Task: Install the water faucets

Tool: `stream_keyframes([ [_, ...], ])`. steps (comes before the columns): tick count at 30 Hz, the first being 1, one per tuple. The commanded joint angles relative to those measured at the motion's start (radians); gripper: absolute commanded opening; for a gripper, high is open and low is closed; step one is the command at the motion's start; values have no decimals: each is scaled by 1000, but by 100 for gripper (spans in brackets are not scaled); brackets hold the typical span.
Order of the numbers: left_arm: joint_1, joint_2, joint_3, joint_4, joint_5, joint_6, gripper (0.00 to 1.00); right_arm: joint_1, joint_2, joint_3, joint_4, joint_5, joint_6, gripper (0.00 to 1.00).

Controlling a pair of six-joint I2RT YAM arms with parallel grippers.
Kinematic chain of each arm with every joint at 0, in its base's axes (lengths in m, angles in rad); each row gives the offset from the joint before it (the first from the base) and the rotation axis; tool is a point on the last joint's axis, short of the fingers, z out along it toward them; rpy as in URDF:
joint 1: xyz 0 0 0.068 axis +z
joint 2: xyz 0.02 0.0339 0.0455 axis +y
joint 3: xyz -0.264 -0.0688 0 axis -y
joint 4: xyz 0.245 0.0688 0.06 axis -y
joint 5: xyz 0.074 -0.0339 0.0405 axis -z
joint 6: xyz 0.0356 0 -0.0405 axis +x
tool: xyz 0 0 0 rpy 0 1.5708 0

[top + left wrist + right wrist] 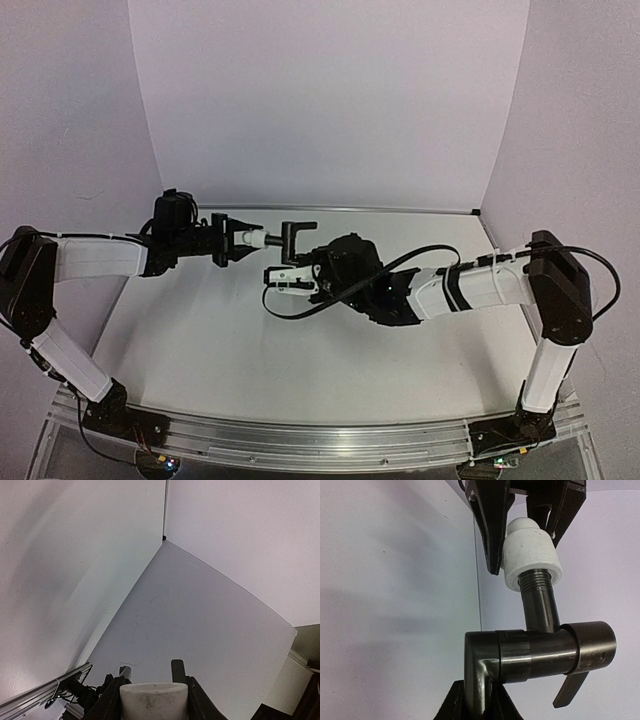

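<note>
A black metal faucet (293, 240) hangs in the air between both grippers above the table's middle. My left gripper (238, 240) is shut on the white cylindrical fitting (258, 240). In the left wrist view the fitting (153, 700) fills the space between the fingers (177, 669). My right gripper (285, 277) is shut on the faucet's bent lower end (482, 675). In the right wrist view the faucet's threaded stem (535, 577) enters the white fitting (532, 555), with a few threads showing. The lever (570, 692) points down at the right.
The white table (300, 360) is enclosed by white walls at the back and sides. An aluminium rail (320, 440) runs along the near edge. A black cable (420, 255) loops over the right arm.
</note>
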Motion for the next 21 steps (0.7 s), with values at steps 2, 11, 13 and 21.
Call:
stream_keyframes([
  [2, -14, -38, 24, 55, -20, 203, 16, 5, -7, 174, -154, -156, 266, 0],
  [11, -16, -40, 102, 20, -2, 678, 13, -102, -59, 278, -339, -672, 746, 0],
  [13, -16, -26, 130, 8, 45, 783, 13, -149, -58, 301, -348, -842, 865, 0],
  [21, -16, 43, 158, 140, 374, 983, 14, -265, 8, 385, -263, -1320, 1337, 0],
])
